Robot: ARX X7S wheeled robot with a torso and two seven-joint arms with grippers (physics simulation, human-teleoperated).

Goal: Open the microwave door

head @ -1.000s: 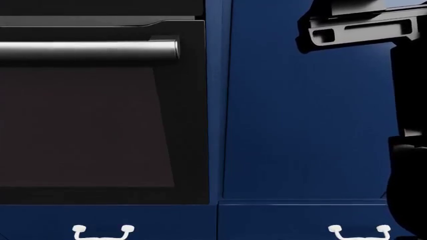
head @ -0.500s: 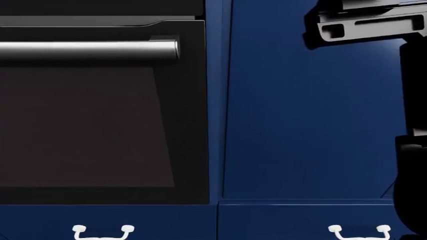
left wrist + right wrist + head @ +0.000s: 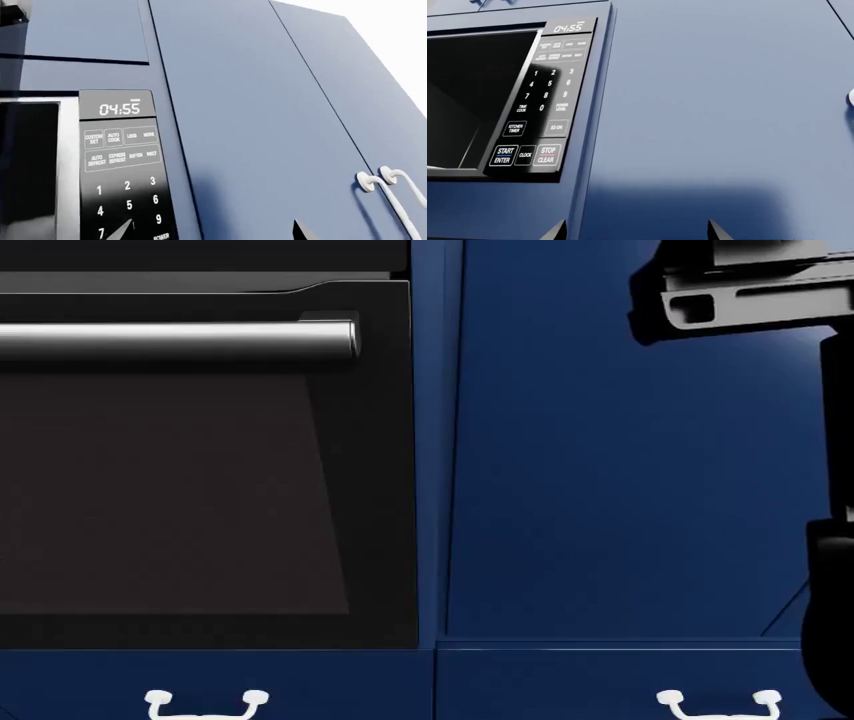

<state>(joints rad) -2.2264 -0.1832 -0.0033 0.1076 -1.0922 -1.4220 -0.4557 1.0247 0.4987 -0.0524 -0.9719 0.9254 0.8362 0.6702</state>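
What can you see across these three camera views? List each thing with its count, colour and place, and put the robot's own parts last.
Microwave: one, door open, dark inside, set into the blue cabinetry.
Keypad: one, black with white labels, beside the open cavity; clock reads 04:55.
Oven: one, black, head view's left side.
Oven handle: one, silver bar, across the oven's top.
Cabinet panels: blue, several, around both appliances.
Drawer pulls: two, white, below the oven and panel.
Cabinet door handles: two, white, side by side.
Robot arm: black, head view's upper right; gripper tips barely visible.
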